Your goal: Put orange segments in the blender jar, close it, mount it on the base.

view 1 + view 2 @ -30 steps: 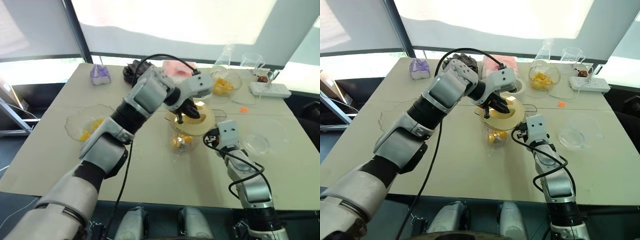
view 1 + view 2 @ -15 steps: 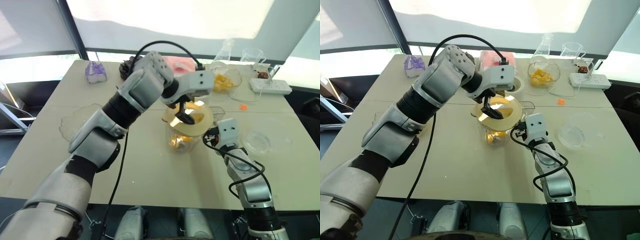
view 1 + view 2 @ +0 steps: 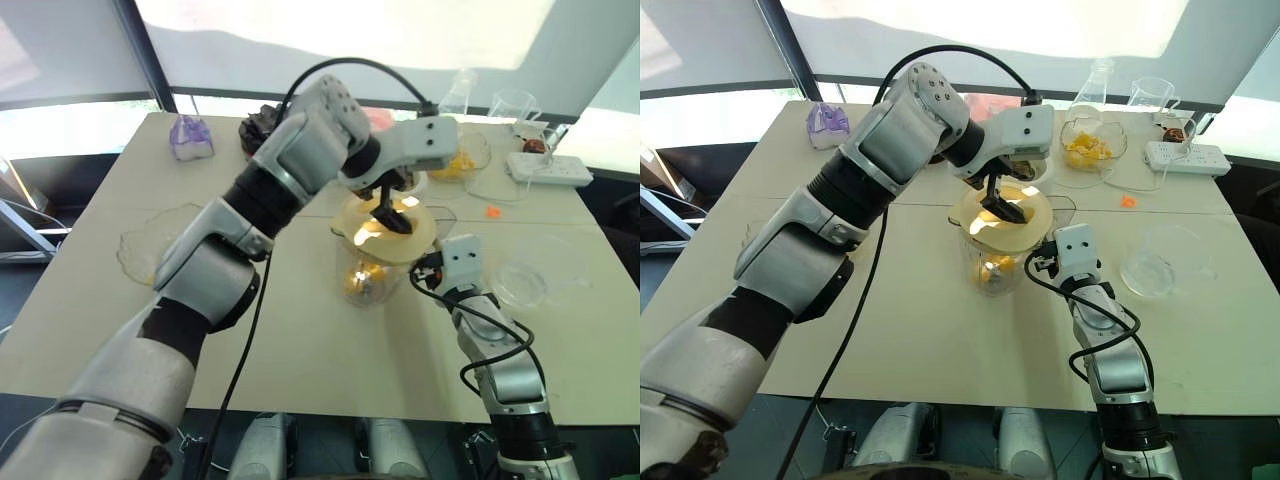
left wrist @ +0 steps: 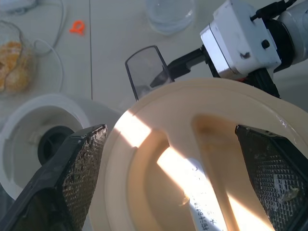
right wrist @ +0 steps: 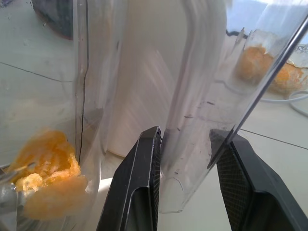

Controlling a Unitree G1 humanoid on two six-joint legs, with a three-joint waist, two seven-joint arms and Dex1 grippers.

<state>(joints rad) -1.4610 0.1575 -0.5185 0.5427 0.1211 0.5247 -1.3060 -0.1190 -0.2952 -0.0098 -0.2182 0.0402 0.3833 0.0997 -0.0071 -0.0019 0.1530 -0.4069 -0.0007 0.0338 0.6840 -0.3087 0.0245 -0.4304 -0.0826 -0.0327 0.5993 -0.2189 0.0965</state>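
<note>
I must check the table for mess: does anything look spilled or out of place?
Yes. One small orange piece lies alone on the table, near the white cable, outside the bowl of orange segments. It looks dropped. Nothing else stands out.

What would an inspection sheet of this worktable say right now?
Surface: beige table, one small orange piece lying loose.
Job's things: clear plastic blender jar holds orange segments, flat cream lid on top; white cylindrical base behind, jar not mounted.
Clutter: glass bowl of fruit, white power strip, clear beaker, purple object.
End effectors: left end effector open above lid; right end effector shut on jar handle.
Cables: black cable arching over left arm.
Surroundings: shaded windows.
</note>
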